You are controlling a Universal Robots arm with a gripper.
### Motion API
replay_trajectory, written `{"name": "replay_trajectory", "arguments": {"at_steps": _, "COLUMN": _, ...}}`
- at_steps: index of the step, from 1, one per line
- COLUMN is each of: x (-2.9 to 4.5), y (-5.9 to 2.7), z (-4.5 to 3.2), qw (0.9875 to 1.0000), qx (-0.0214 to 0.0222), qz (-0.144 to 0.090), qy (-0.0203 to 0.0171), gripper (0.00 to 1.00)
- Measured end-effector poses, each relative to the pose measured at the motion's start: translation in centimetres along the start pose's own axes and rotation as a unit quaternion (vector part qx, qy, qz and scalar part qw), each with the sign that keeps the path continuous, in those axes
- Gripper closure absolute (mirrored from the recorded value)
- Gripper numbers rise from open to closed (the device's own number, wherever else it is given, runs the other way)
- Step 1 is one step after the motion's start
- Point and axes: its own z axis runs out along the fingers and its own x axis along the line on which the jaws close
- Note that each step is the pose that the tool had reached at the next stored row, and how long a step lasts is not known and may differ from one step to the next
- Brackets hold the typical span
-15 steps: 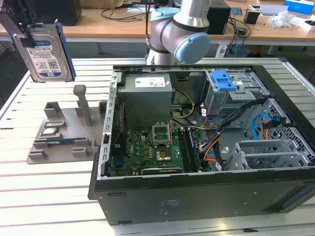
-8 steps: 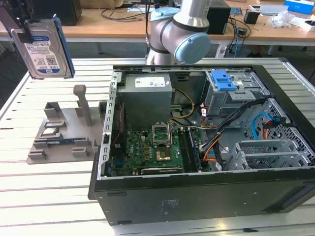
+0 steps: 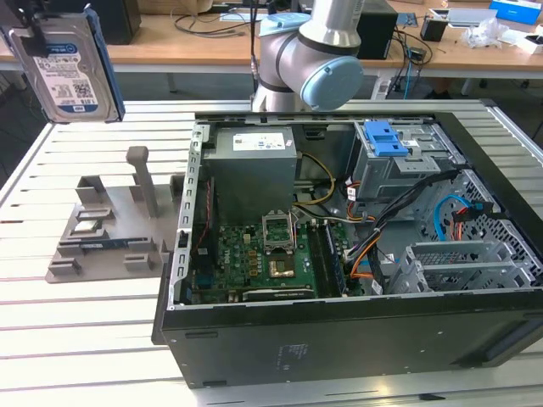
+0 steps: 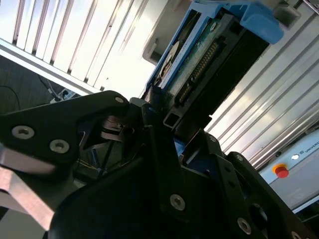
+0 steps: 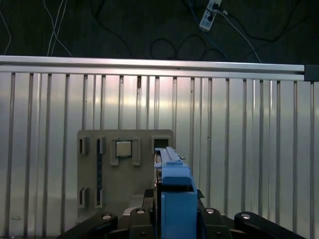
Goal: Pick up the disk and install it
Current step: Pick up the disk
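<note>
The disk, silver with a white-and-blue label and blue side rails, hangs high above the table at the exterior view's left. My gripper is shut on its upper edge. In the first wrist view the disk's blue rail stands edge-on between the black fingers, above the grey fixture. The second wrist view shows the disk's green circuit board and blue rail clamped in the gripper.
A grey fixture block with slots and a post lies on the slatted table. The open computer case lies at the exterior view's right, with a grey power supply, a motherboard, cables and a blue-tabbed drive bay.
</note>
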Motion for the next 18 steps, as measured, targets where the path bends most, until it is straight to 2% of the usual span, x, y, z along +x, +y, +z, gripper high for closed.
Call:
{"name": "replay_trajectory", "arguments": {"at_steps": 2, "x": -0.01, "y": 0.02, "z": -0.41, "qw": 1.0000, "qx": 0.0000, "qz": 0.000, "qy": 0.0000, "gripper": 0.64}}
{"name": "replay_trajectory", "arguments": {"at_steps": 6, "x": -0.03, "y": 0.08, "z": -1.87, "qw": 1.0000, "qx": 0.0000, "qz": 0.000, "qy": 0.0000, "gripper": 0.64}}
{"name": "replay_trajectory", "arguments": {"at_steps": 18, "x": -0.06, "y": 0.18, "z": -4.06, "qw": 1.0000, "qx": 0.0000, "qz": 0.000, "qy": 0.0000, "gripper": 0.64}}
